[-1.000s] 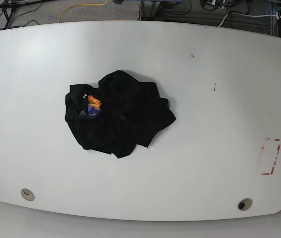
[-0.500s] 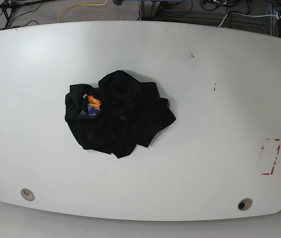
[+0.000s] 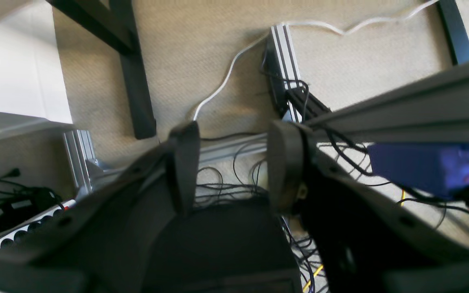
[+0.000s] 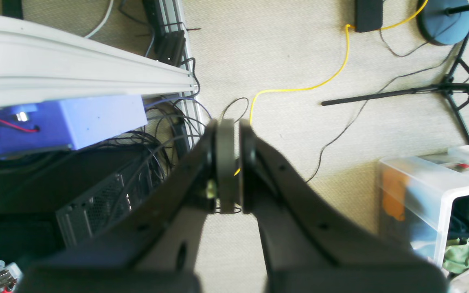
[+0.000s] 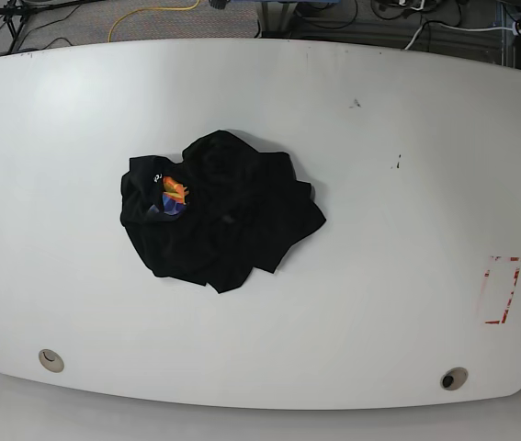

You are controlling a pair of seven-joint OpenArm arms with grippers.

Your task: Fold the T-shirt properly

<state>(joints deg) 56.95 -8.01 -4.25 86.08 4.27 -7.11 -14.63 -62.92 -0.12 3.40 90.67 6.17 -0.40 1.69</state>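
One broad white table fills the base view, and neither arm reaches over it. On it, left of centre, lies the T-shirt, a black crumpled heap with loose folds spreading toward the near right. Its small orange, yellow and blue-purple graphic shows at the heap's far left edge. Nothing touches the garment. A red rectangular outline is marked on the tabletop at the near right, well apart from the shirt, and two round holes sit along the near edge.

Both wrist cameras look down at beige carpet strewn with cables and aluminium framing, away from the tabletop. The left gripper has its dark fingers parted with a clear gap between them; only floor and tangled black cables show through that gap, and the fingers grasp nothing. The right gripper is clenched, its fingers pressed flat together with nothing between them. A yellow cable runs across the carpet beyond its tips, and a clear plastic bin stands at the right.
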